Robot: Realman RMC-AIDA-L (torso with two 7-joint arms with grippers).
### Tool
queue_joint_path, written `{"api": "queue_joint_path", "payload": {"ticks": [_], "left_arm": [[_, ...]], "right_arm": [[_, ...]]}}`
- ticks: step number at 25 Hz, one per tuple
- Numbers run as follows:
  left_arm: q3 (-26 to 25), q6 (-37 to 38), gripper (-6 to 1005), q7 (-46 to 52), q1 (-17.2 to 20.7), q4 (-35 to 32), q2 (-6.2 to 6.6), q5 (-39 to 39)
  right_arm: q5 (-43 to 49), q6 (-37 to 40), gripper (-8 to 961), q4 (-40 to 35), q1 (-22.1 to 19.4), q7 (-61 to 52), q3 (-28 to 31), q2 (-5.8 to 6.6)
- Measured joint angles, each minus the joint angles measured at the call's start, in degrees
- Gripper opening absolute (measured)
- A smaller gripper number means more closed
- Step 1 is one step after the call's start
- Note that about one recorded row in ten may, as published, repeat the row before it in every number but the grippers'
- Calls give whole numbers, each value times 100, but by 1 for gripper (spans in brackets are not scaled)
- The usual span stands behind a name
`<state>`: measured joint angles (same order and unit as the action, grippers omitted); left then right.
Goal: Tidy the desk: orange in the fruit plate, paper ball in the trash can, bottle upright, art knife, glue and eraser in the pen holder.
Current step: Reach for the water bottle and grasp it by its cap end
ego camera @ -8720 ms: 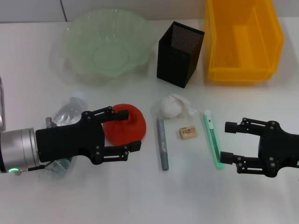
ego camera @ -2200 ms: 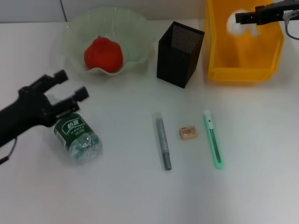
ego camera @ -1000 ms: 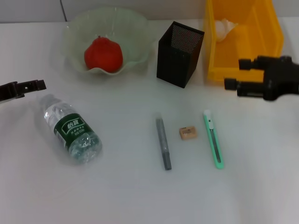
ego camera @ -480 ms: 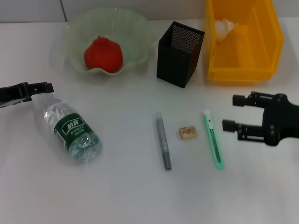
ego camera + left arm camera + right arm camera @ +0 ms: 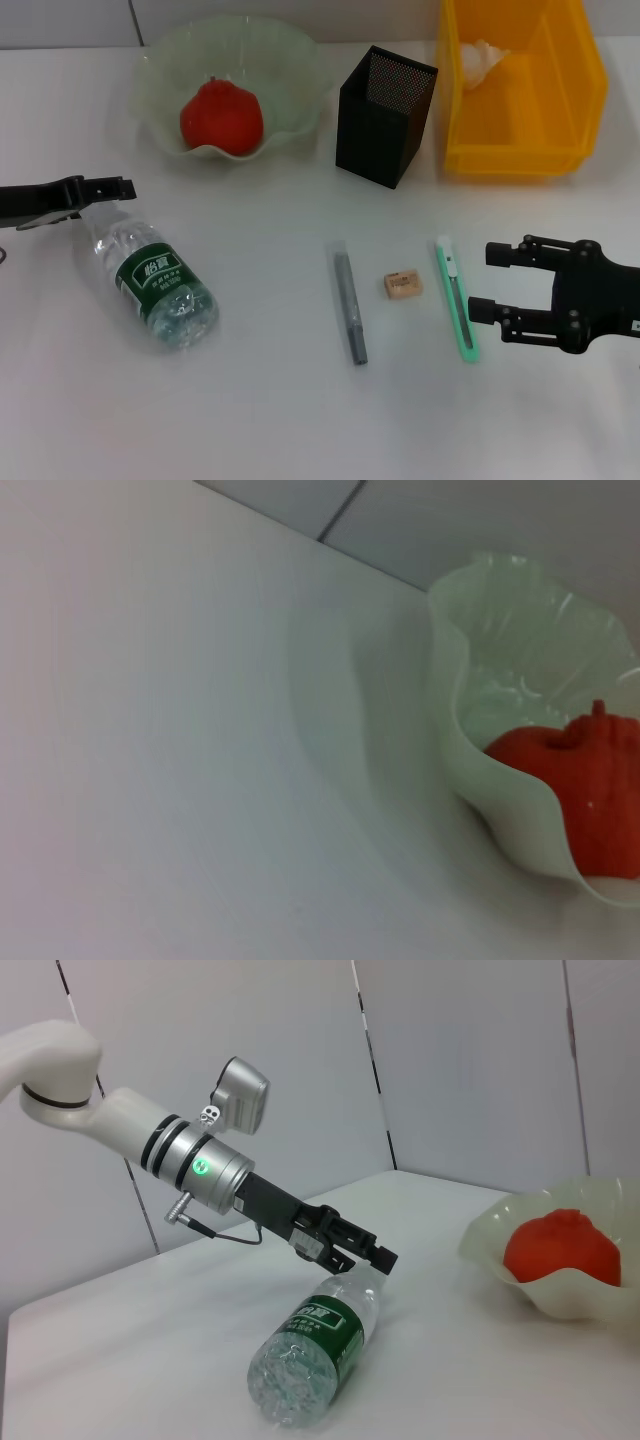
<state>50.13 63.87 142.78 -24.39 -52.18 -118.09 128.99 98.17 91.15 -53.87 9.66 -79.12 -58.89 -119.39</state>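
1. Right gripper (image 5: 480, 280) hangs spread wide and empty, just beside the art knife (image 5: 457, 297), whose long axis runs toward and away from the robot.
2. Left gripper (image 5: 120, 187) sits at the lying bottle (image 5: 150, 277)'s cap end; grip state unclear.
3. Bottle's green label: white characters, reading 怡寶.

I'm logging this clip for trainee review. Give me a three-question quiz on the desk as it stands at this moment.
1. True or false: the bottle stands upright.
2. Where is the paper ball? A) desk B) yellow bin C) pen holder
3. Which item lies nearest the right gripper?

Key: 1 false, it lies on its side. 2 B. 3 the green art knife.
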Motion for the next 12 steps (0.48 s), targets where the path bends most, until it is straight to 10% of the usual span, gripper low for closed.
{"api": "queue_joint_path", "payload": {"ticks": [12], "left_arm": [[66,427,717,-587,-161,30,60,67]], "right_arm": [[-1,-18,739,39,27,-93,2,4]]}}
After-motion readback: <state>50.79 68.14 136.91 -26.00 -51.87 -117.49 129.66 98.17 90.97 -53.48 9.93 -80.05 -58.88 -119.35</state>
